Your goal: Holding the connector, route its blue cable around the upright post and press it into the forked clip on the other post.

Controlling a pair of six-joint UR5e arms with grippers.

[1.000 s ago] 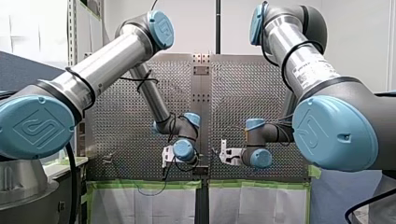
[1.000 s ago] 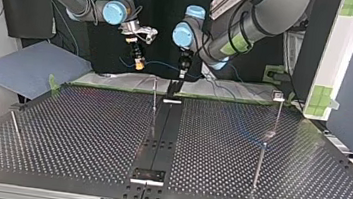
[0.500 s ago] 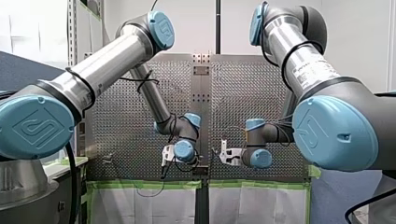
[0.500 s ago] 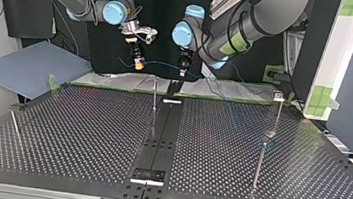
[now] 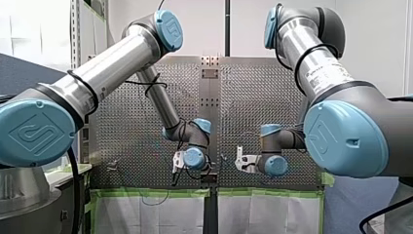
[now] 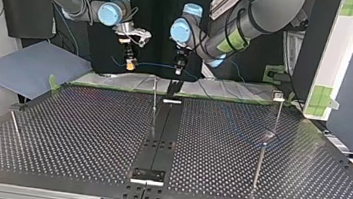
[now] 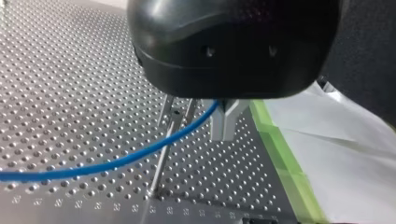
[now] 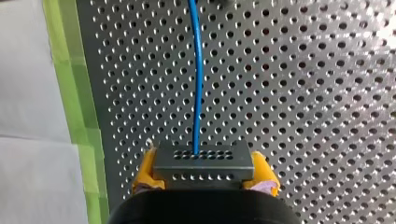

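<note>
Metal table [image 5: 122,136], front view: my left gripper [image 5: 175,168] and my right gripper [image 5: 238,160] hang by its edge nearest the arms. Both sit a shade further toward the view's right than a second ago.

Top view: right gripper has slid toward the view's left. Blue cable [image 6: 153,65] now spans near-straight between the two, on the arms' side of the centre post [image 6: 154,97].

Left wrist view: metal fingers [image 7: 226,121] pinched on the cable, a fork-topped post [image 7: 161,154] just beside.

Right wrist view: yellow pads [image 8: 142,176] clamp the connector [image 8: 203,161].

Judgement: slack taken up; routing around any post not yet begun.
</note>
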